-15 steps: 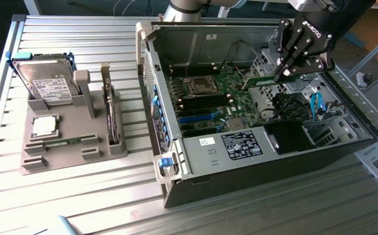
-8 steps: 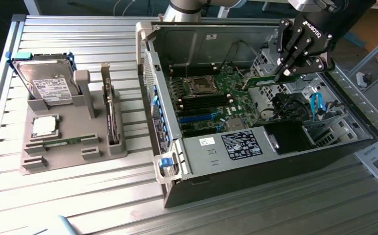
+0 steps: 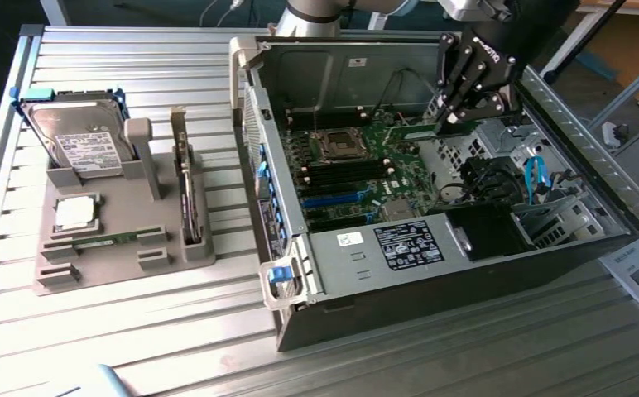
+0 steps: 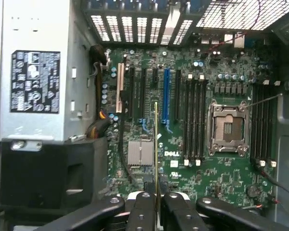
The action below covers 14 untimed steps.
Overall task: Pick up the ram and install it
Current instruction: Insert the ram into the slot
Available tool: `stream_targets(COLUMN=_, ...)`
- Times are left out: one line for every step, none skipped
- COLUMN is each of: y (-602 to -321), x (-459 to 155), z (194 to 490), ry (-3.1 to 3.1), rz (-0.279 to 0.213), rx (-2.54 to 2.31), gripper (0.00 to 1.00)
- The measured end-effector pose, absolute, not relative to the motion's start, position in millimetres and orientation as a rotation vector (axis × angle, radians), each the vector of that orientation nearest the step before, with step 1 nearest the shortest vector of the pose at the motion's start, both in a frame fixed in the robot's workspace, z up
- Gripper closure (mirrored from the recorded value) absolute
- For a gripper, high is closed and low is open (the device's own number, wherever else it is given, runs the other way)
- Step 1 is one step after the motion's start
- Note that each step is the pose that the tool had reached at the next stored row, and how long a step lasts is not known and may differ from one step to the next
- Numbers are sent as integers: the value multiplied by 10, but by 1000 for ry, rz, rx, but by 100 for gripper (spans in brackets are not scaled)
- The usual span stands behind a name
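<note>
1. We see the gripper, black metal with jointed links, reaching into the open computer case, a dark sheet-metal box lying on its side.
2. Its jaws are drawn narrow, pinching the ram. This is a thin, flat green board that sticks out sideways from the fingertips.
3. In the wrist view the ram shows edge-on as a fine yellowish line between the two black fingers. It is held over the motherboard, and we cannot tell whether it touches.
4. The case holds the green motherboard, which carries:
   - a square metal-framed processor socket
   - long black memory slots
   - one blue slot
   - a small finned heat sink
5. Beside the board sits a smooth silver power supply with a black label.
6. On the exterior view's left, a grey moulded holder rests on the ribbed metal table.
7. The holder contains an upright boxy hard drive, a square silver processor chip and a second green stick standing on its long edge.
</note>
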State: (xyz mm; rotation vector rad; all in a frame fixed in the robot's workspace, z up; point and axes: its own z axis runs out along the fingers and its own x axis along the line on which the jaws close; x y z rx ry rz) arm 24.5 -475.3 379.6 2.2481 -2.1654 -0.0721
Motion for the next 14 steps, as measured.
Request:
stream_targets(y=-4735, x=220, z=3774, ry=-2165, rz=-72, rx=2248, gripper=87)
stream_targets(y=-4722, x=206, z=3754, ry=-2165, rz=-72, rx=2248, gripper=87)
stream_targets(y=-4701, x=181, z=3719, ry=-2165, rz=-72, rx=2248, gripper=87)
stream_targets(y=-4688, x=162, z=3691, ry=-2165, rz=-72, rx=2248, gripper=87)
stream_targets(y=-4677, x=146, z=3660, ry=-2166, rz=-72, rx=2248, gripper=87)
stream_targets(y=-4668, x=130, z=3629, ry=-2166, rz=-72, rx=2248, gripper=87)
stream_targets(y=-4662, x=123, z=3611, ry=-2166, rz=-72, rx=2248, gripper=87)
stream_targets(y=-4656, x=113, z=3593, ry=-2165, rz=-72, rx=2248, gripper=87)
stream_targets(y=-4646, x=94, z=3564, ry=-2165, rz=-72, rx=2248, gripper=87)
stream_targets(y=-4639, x=80, z=3545, ry=-2165, rz=-72, rx=2248, gripper=87)
stream_targets(y=-4631, x=63, z=3522, ry=-2165, rz=-72, rx=2248, gripper=87)
stream_targets(y=-4620, x=44, z=3491, ry=-2165, rz=-72, rx=2248, gripper=87)
stream_targets(y=-4612, x=31, z=3457, ry=-2165, rz=-72, rx=2248, gripper=87)
stream_targets(y=-4606, x=20, z=3424, ry=-2165, rz=-72, rx=2248, gripper=87)
